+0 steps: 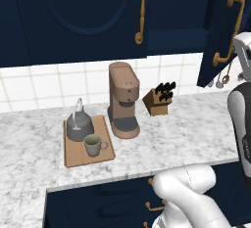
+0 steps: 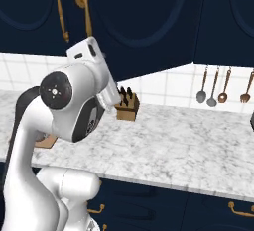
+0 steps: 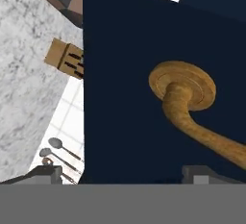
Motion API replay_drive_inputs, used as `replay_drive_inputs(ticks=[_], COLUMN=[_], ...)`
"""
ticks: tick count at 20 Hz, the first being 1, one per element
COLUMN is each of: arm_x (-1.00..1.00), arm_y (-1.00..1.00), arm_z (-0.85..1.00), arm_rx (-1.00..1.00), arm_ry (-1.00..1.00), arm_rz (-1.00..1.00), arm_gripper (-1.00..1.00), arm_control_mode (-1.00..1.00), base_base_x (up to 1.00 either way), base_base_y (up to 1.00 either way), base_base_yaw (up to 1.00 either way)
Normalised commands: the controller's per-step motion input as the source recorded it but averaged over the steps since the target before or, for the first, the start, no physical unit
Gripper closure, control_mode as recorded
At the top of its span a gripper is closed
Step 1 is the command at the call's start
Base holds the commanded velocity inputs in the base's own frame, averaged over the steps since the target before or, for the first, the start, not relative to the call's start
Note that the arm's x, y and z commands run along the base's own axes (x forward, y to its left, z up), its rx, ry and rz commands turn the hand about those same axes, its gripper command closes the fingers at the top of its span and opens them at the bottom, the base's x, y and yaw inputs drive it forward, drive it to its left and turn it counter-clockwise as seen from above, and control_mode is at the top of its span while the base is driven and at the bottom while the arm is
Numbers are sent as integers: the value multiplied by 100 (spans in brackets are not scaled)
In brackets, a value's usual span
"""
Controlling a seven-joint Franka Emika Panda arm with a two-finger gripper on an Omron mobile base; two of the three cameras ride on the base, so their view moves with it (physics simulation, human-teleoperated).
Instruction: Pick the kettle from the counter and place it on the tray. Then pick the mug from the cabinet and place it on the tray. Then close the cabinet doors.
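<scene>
The dark grey kettle (image 1: 78, 125) stands on the back of the wooden tray (image 1: 73, 159), which lies on the marble counter (image 1: 186, 139). The grey-beige mug (image 1: 94, 145) stands on the same tray, just in front of the kettle. Above, the cabinet (image 1: 176, 21) has its left door (image 1: 78, 16) flat against the front. Its right door (image 1: 223, 31) stands swung out at an angle. In the hand view my gripper (image 3: 122, 179) is open, its tips spread wide right at that door's face (image 3: 125, 74), just under the brass handle (image 3: 192, 107). Nothing is held.
A tall brown coffee machine (image 1: 123, 100) stands right of the tray, with a wooden knife block (image 1: 159, 100) further right by the tiled wall. Metal utensils (image 2: 213, 86) hang on the wall beyond. Navy drawers with brass pulls (image 2: 238, 210) run below the counter.
</scene>
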Motion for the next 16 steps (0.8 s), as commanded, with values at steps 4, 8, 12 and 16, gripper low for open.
replay_drive_inputs(ticks=[4,8,12,16], arm_x=[91,100,100,100], arm_y=[40,19,6,3], arm_z=[-13,-6,0,0], arm_rx=[12,19,20,13], arm_ry=[0,0,10,16], arm_rz=[22,20,11,1], arm_gripper=[-100,-100,-100,-100], arm_control_mode=[-100,-100,-100,-100], base_base_x=[0,0,0,0], base_base_y=[0,0,0,0], base_base_yaw=[0,0,0,0])
